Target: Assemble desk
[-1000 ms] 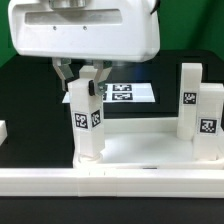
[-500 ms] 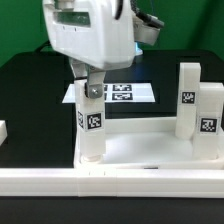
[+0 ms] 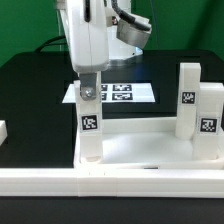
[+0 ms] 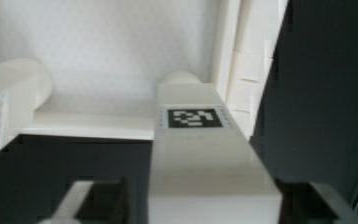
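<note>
The desk lies along the bottom of the frame, its left-of-centre leg upright in a corner socket. The tool straddles that leg's top; I cannot tell whether it grips or has let go. To finish this step well, turn the leg squarely about its own axis, and let go only once it sits firm in the corner socket

Even, bright overhead light washes the white desk nearly featureless against the black table, shadows faint, while the wrist view is soft, blurred and dim at its edges.
</note>
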